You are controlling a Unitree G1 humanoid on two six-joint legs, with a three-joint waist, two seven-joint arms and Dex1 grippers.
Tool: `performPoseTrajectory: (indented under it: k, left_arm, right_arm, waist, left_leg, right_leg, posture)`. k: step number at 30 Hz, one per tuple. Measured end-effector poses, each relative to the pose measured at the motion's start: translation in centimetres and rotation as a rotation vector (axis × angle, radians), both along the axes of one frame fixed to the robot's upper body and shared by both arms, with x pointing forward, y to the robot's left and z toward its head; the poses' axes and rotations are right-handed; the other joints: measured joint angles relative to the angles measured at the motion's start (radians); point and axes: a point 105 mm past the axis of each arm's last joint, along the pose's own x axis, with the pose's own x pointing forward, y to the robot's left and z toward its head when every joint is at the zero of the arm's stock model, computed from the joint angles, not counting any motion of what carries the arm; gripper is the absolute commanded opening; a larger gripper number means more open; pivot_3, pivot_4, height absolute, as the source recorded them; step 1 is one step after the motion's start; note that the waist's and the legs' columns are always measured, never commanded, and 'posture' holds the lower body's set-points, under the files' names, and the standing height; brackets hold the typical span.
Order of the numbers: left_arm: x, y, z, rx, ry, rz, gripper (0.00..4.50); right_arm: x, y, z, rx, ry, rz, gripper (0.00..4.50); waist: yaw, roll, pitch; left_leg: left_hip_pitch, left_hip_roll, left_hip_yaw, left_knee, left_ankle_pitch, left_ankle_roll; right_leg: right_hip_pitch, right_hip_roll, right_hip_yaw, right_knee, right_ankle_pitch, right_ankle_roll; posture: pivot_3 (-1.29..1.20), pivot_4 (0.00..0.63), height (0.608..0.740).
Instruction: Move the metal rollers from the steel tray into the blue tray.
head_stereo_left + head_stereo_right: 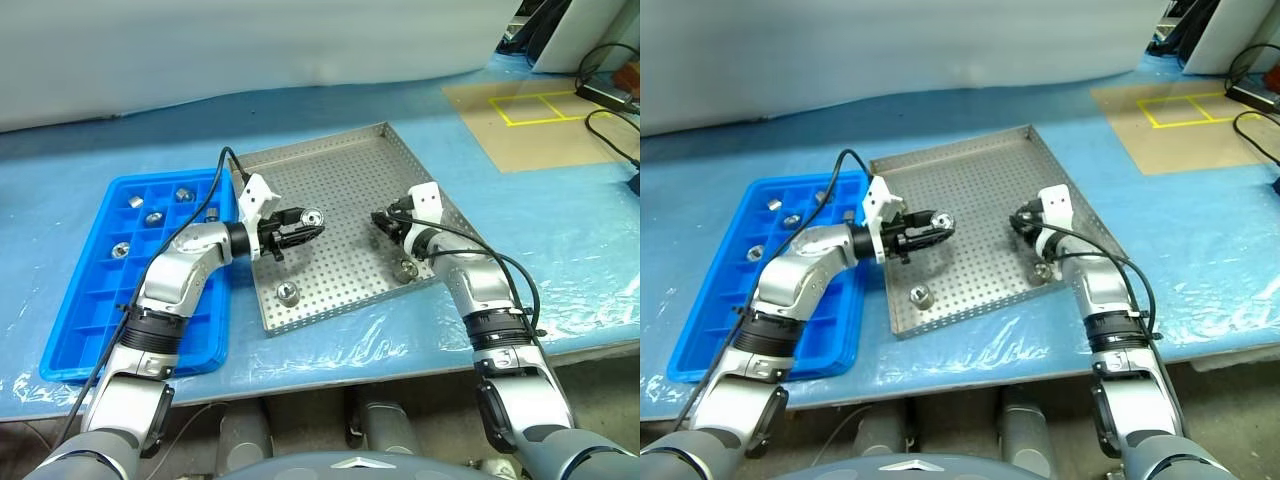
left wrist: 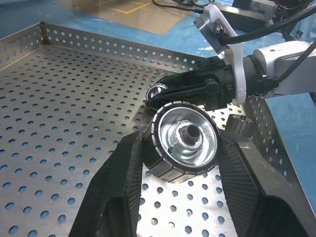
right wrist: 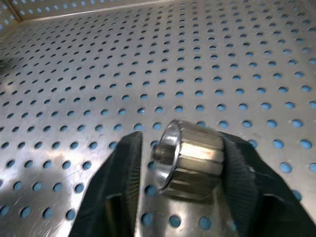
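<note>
The left pincer [image 1: 312, 222] hangs above the middle of the steel tray [image 1: 345, 170], its black fingers [image 2: 123, 173] clamped on the ribbed sides of one of the metal rollers [image 2: 183, 140], whose open face with the central hole looks back along the fingers. The roller is clear of the perforated floor.

Across the tray from it, well apart, the right pincer [image 1: 381, 220] sits low over the floor near the tray's right rim. Its fingers [image 3: 123, 168] stand on either side of a second roller [image 3: 192, 158] that lies on its side. The far finger looks to be against the roller, while a narrow gap shows on the side of its open end, so the jaws are partly spread and have no firm hold on it.

Just in front of the right pincer, close to the rim, a third roller [image 1: 407, 269] rests on the floor. A fourth [image 1: 287, 293] lies near the tray's front edge, below and in front of the left pincer.

To the left of the left pincer, just beside the steel tray, the blue tray [image 1: 75, 330] lies on the blue-covered desk [image 1: 560, 250]. Several rollers [image 1: 154, 218] sit in single compartments at its far end; the nearer compartments hold nothing.
</note>
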Motion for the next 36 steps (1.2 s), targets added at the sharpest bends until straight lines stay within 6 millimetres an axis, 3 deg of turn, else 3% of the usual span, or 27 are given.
performPoseTrajectory:
  k: [11, 15, 20, 22, 26, 29, 33, 36]
  left_arm:
    - [-0.2, 0.0, 0.6, 0.007, 0.003, 0.016, 1.9]
    - [-0.4, 1.0, 1.6, 0.006, -0.012, 0.052, 1.9]
    - [-0.4, 2.7, 1.1, 0.02, 0.011, 0.105, 1.9]
    - [-0.5, 2.7, 1.0, 0.019, 0.017, 0.106, 1.9]
    - [-0.4, 2.8, 1.2, 0.014, 0.018, 0.114, 1.9]
    - [-0.6, 3.4, 1.8, 0.014, -0.004, 0.137, 1.9]
    - [-0.8, 6.1, 2.4, 0.035, -0.04, 0.239, 1.9]
    - [-2.0, 8.3, 2.9, 0.049, -0.072, 0.323, 1.9]
  right_arm:
    - [-0.2, -0.8, 0.1, 0.033, 0.023, -0.01, 3.22]
    - [0.0, -3.1, 0.9, -0.046, -0.02, -0.042, 3.22]
    - [-0.1, -6.2, 2.8, -0.133, -0.065, -0.042, 3.22]
    - [0.2, -6.6, 4.1, -0.142, -0.096, -0.033, 3.22]
    - [1.0, -5.3, 6.2, -0.108, -0.156, 0.002, 3.22]
    - [1.2, -3.4, 6.1, -0.049, -0.161, 0.037, 3.22]
    - [1.1, -1.0, 5.5, 0.042, -0.126, 0.089, 3.22]
    - [0.3, 1.9, 7.3, 0.233, -0.111, 0.204, 3.22]
  waist:
    - [0.0, 0.0, 0.0]
    - [0.001, 0.0, 0.0]
    - [0.001, 0.0, 0.0]
    - [-0.001, 0.0, 0.0]
    - [-0.003, 0.0, 0.0]
    - [-0.001, 0.0, 0.0]
    - [0.002, 0.0, 0.0]
    - [0.002, 0.0, 0.0]
  left_leg:
    - [0.0, 0.0, 0.0, 0.0, 0.0, 0.0]
    - [0.0, 0.0, 0.0, 0.0, 0.0, 0.0]
    - [0.0, 0.0, 0.0, 0.001, 0.0, 0.001]
    - [0.0, 0.0, 0.0, 0.001, 0.0, 0.001]
    - [0.0, 0.001, 0.0, 0.001, 0.001, 0.002]
    - [0.0, 0.001, 0.0, 0.001, 0.001, 0.003]
    - [-0.001, 0.001, 0.0, 0.002, 0.001, 0.004]
    - [-0.003, 0.001, 0.0, 0.001, 0.001, 0.004]
  right_leg:
    - [0.0, 0.0, 0.0, 0.0, 0.0, 0.0]
    - [0.0, 0.0, 0.0, 0.0, 0.0, 0.0]
    - [0.0, 0.0, 0.0, 0.0, 0.0, 0.0]
    - [0.0, 0.0, 0.0, 0.0, 0.0, 0.0]
    - [0.0, 0.001, 0.0, 0.001, 0.0, -0.001]
    - [0.0, 0.001, 0.0, 0.001, 0.0, -0.001]
    - [-0.003, 0.001, 0.0, 0.0, 0.0, -0.001]
    - [-0.008, 0.001, 0.0, 0.001, 0.0, -0.001]
  posture:
    - [-0.19, 0.15, 0.74]
    - [-0.18, 0.15, 0.74]
    - [-0.17, 0.15, 0.74]
    - [-0.17, 0.15, 0.74]
    - [-0.15, 0.15, 0.74]
    - [-0.14, 0.15, 0.74]
    - [-0.07, 0.15, 0.74]
    - [0.01, 0.15, 0.74]
